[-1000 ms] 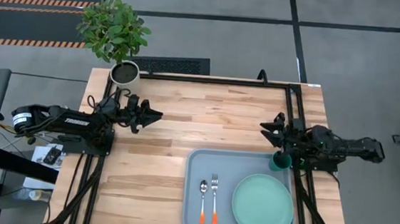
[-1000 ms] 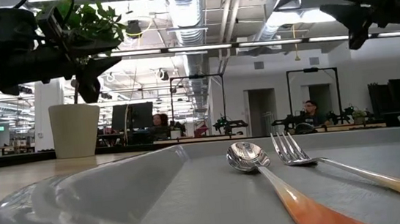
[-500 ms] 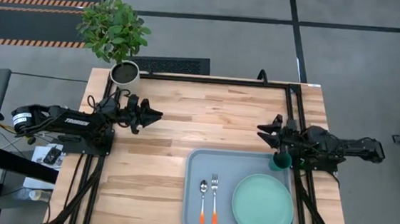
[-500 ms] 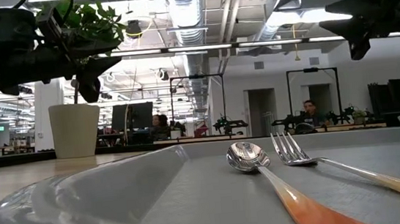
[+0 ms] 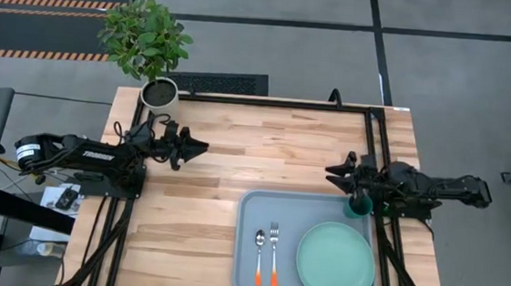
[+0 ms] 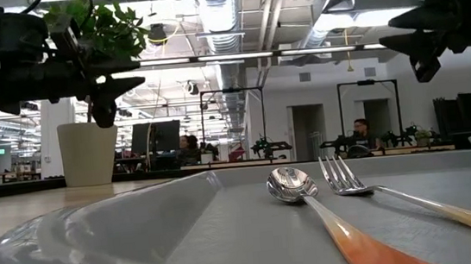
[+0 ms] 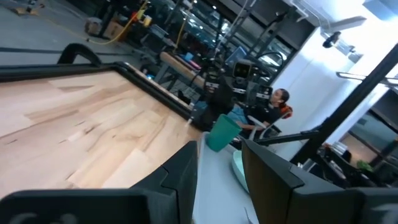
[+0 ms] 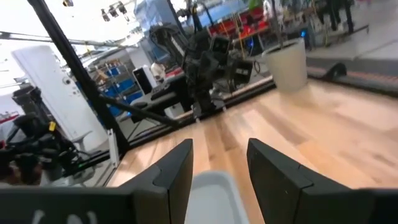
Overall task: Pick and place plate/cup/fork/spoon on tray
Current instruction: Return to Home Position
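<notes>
high view: round mint-green plate [image 5: 336, 263] lies on the tray [image 5: 252, 216]; both hands, left [image 5: 195, 145] and right [image 5: 334, 170], open.

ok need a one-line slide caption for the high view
Tray loaded with plate, cup, fork and spoon; open left gripper and right gripper hover above bare table.

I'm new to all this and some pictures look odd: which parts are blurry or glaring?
Low view: the tray rim nearest the camera is soft, the spoon bowl glints, and the ceiling lights are bright. Left wrist view: the left gripper's fingers loom dark and blurred. High view: evenly lit and sharp across the plate.
</notes>
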